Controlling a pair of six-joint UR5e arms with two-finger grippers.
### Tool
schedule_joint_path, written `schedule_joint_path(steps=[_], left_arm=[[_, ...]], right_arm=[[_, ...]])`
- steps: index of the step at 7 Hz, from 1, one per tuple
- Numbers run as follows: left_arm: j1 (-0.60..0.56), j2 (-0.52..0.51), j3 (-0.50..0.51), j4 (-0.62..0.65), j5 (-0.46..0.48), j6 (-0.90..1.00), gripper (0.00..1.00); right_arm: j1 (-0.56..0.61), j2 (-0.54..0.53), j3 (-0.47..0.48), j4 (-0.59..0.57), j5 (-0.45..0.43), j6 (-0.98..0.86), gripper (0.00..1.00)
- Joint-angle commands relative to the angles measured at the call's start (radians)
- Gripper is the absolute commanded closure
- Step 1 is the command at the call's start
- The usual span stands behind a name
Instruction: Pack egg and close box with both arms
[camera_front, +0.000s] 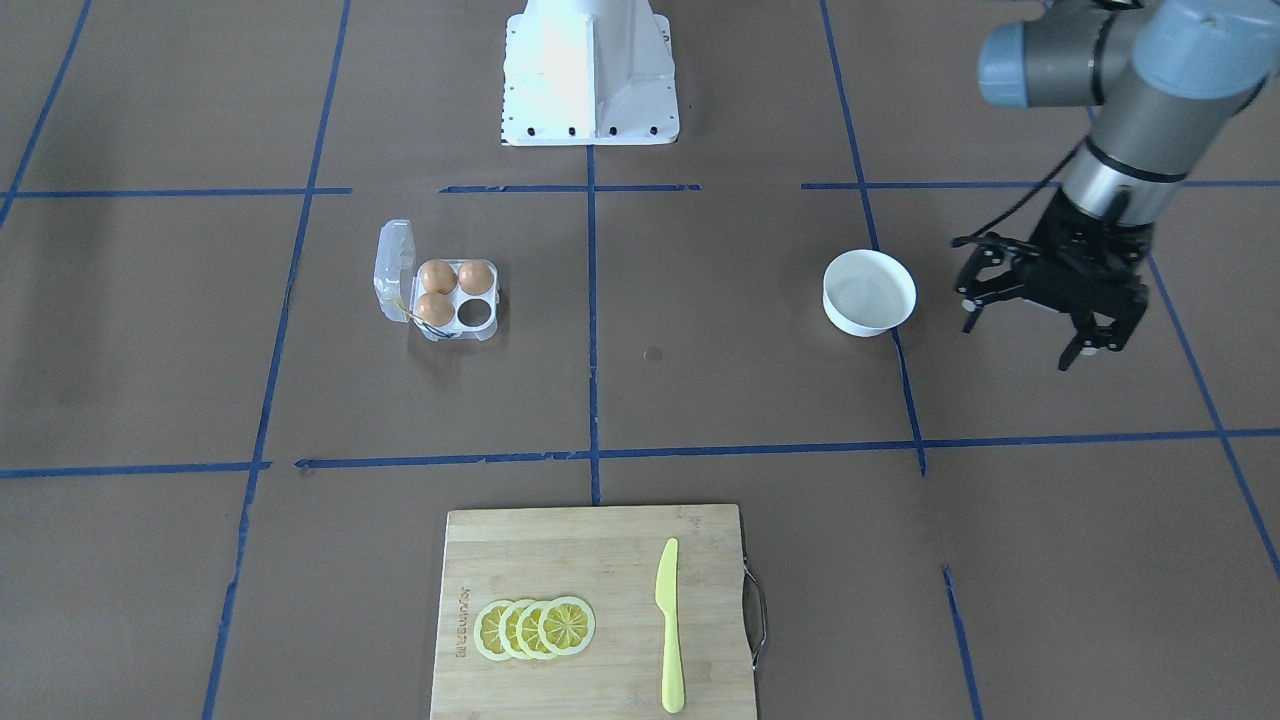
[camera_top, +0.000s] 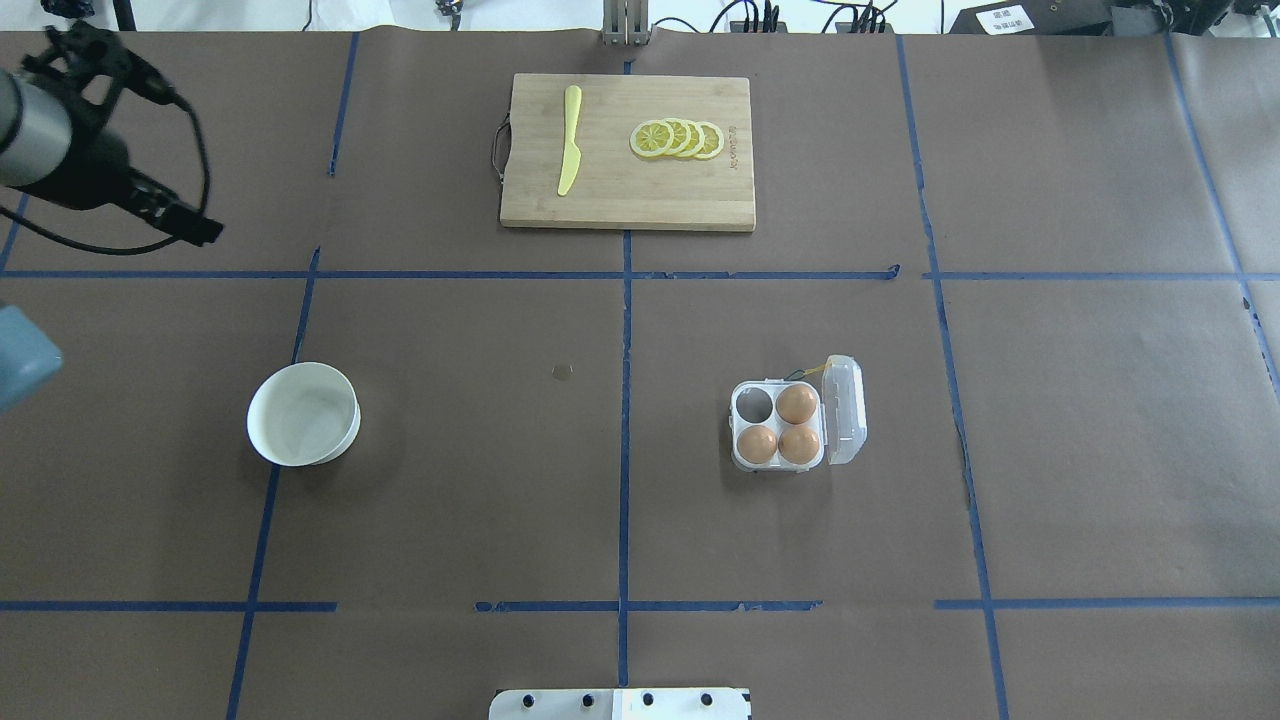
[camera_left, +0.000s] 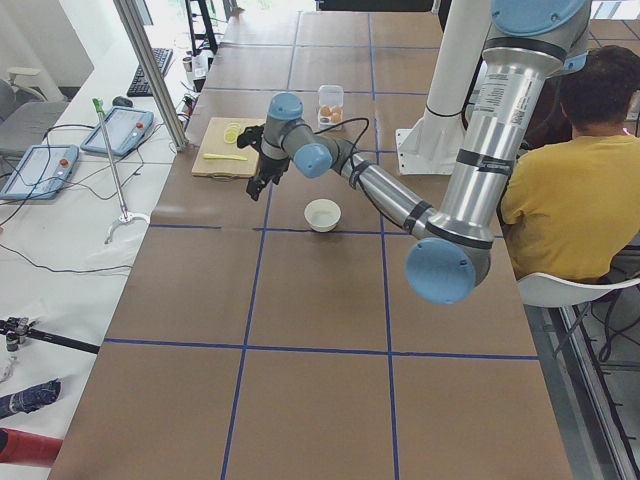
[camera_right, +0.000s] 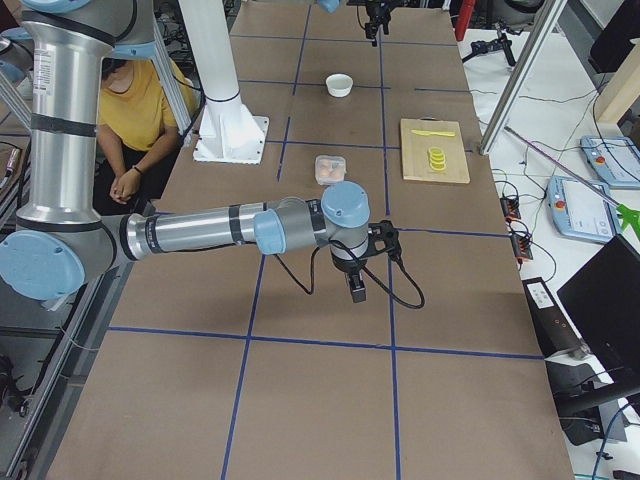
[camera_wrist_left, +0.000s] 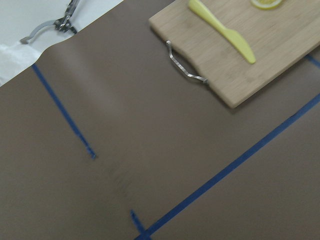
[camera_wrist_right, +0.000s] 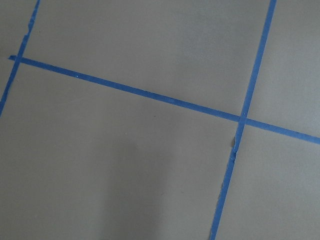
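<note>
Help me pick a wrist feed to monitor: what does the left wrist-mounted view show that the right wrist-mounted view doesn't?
Only the left wrist: the wooden cutting board with its metal handle, the yellow plastic knife, and the edge of a lemon slice. Only the right wrist: no objects, just a full tape crossing. Both: brown table paper and blue tape.

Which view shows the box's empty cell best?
Overhead exterior: the box is seen from above, one cell empty, three eggs. Front-facing shows the same, slightly oblique; side views show it tiny; wrist cameras miss it.
</note>
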Motion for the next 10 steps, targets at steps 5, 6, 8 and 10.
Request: schedule_joint_path(steps=[5, 6, 8, 10], left_arm=[[-0.579, 0.152, 0.131, 0.47, -0.124, 0.554, 0.0], [-0.619, 0.164, 0.126, 0.484, -0.143, 0.556, 0.0], [-0.618, 0.166, 0.156, 0.481, -0.326, 0.55, 0.0], [-0.617, 0.161, 0.143, 0.432, -0.333, 0.547, 0.0]], right_arm=[[-0.052, 0.015, 0.078, 0.004, 0.005, 0.248, 0.0], [-0.121, 0.015, 0.115, 0.004, 0.002, 0.349, 0.0], [-0.335, 0.03, 0.169, 0.165, -0.039, 0.699, 0.0], [-0.664, 0.036, 0.164, 0.481, -0.312, 1.161, 0.0]])
